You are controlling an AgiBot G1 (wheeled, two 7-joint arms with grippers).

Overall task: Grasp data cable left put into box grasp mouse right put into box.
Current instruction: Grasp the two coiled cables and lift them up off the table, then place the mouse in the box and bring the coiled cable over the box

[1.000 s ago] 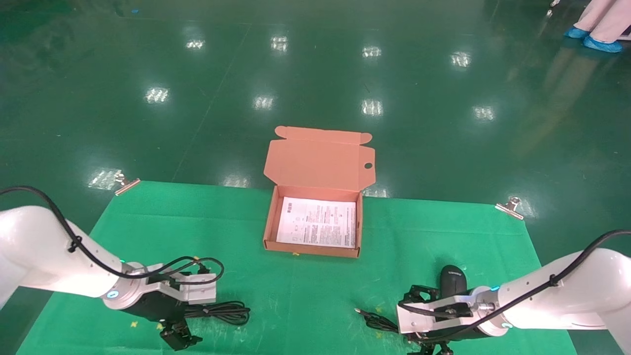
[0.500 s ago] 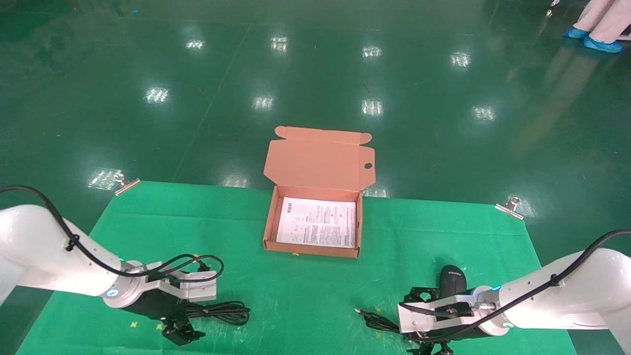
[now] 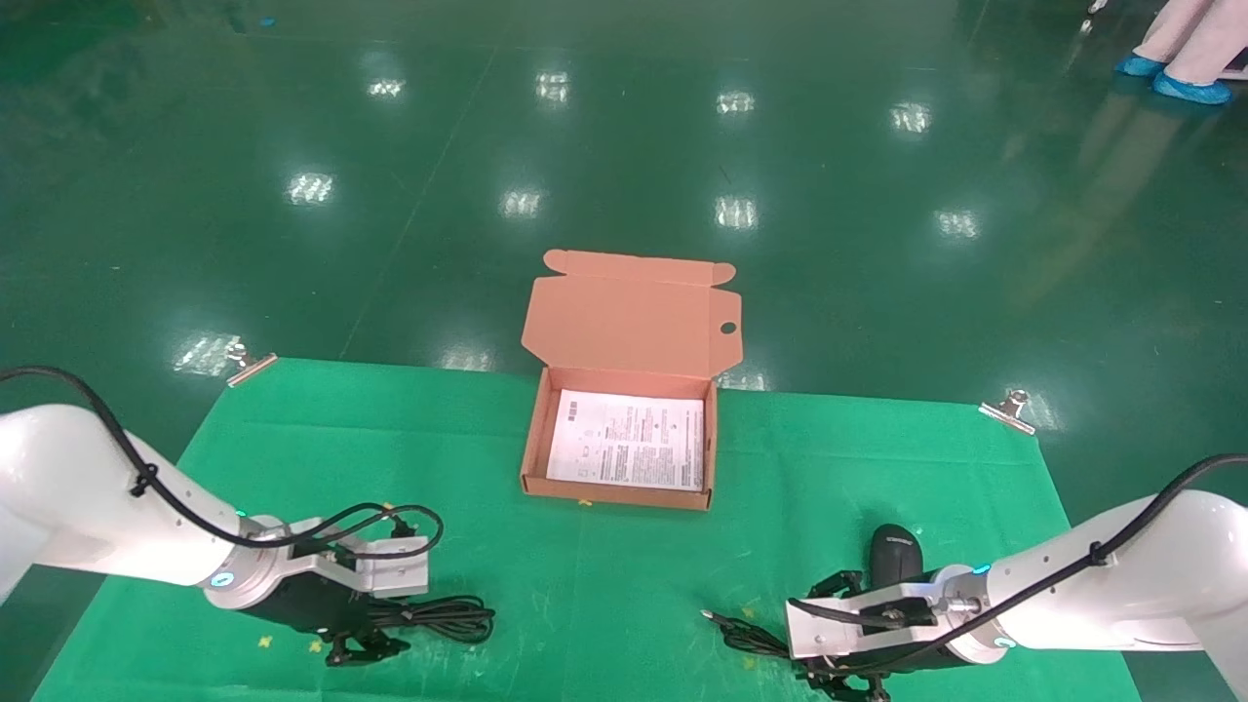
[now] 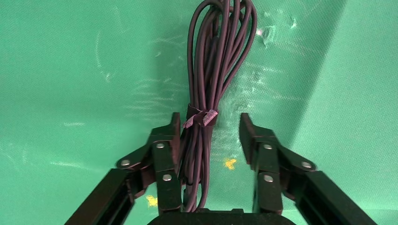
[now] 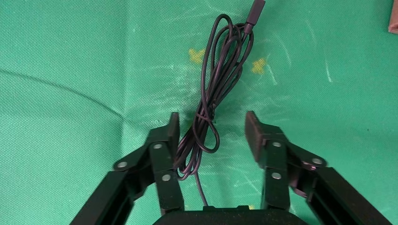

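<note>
Straddling the data cable, left end effector spread; right end effector likewise; box sheet's print illegible.

Green cloth lies under both sets of jaws, scuffed pale ahead of them. A long crease runs off to one side of the right jaws.

Small yellow marks on the cloth: one between the left jaws, another just outside them. Two more lie ahead of the right jaws.

Metal clips pinch the cloth's far corners, well beyond both jaws.

Glossy green floor past the cloth, dotted with light reflections.

Blue shoe covers under pale trouser legs stand farthest from the jaws, on the right jaws' side.
</note>
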